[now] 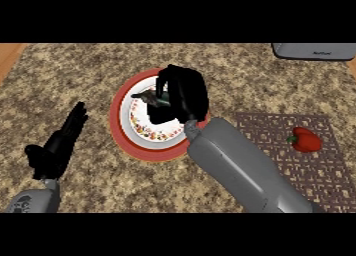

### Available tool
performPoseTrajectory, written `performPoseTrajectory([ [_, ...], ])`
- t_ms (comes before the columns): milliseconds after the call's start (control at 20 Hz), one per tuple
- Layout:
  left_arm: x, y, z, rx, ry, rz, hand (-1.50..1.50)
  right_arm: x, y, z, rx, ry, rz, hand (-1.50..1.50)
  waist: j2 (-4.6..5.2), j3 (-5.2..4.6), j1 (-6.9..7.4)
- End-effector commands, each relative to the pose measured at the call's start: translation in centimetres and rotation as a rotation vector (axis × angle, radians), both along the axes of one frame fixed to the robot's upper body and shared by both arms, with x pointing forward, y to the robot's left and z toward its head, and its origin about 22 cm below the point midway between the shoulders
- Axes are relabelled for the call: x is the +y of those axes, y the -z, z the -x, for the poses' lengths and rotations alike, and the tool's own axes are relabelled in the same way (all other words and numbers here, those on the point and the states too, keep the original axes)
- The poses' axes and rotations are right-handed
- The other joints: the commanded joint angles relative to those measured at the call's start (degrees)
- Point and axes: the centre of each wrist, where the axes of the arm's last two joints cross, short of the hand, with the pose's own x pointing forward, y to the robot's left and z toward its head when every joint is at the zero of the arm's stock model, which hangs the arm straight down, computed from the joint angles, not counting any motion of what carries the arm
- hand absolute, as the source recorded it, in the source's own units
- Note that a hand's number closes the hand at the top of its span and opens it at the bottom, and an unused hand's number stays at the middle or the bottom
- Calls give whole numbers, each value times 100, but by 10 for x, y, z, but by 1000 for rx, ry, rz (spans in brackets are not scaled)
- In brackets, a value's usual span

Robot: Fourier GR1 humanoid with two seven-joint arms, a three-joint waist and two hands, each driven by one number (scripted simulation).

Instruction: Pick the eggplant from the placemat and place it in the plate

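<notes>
Head view: two hands show. The right hand (182, 95) hangs over the one plate (125, 127), its fingers curled round a dark thing, the eggplant (150, 97), of which only a small greenish-grey tip pokes out at the hand's left side. Whether the eggplant touches the plate I cannot tell; the hand hides most of it and covers the plate's upper right part. The plate, white with a flowered band and a red rim, lies beneath and to the left of that hand. The right forearm runs from the hand down to the lower right. To its right lies one brown placemat (325, 170), and on it one red pepper (306, 139), well apart from the hand. The left hand (59, 145) is left of the plate, well apart from it, fingers straight and holding nothing. Far up and right of the right hand, one grey appliance (317, 50) sits at the edge of the speckled surface (77, 75).
</notes>
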Motion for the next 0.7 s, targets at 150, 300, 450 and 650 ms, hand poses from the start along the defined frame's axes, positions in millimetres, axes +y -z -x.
performPoseTrajectory([
  [150, -12, -13, -13, -5, 4, -4, 0, 10, 23, -18, 88, 122, -53, -150, 6, 1, 55],
  [300, 3, 6, 12, -4, 13, -11, 0, 10, 15, -25, 135, 143, -130, -150, 7, 0, 82],
  [450, -13, 9, -9, -6, 23, -12, 0, 12, 26, -13, 68, 153, -265, -150, 33, 0, 85],
  [650, 5, 8, 4, -8, -15, 8, 0, 0, 3, -23, 1, 183, -483, -150, 3, 6, -29],
])
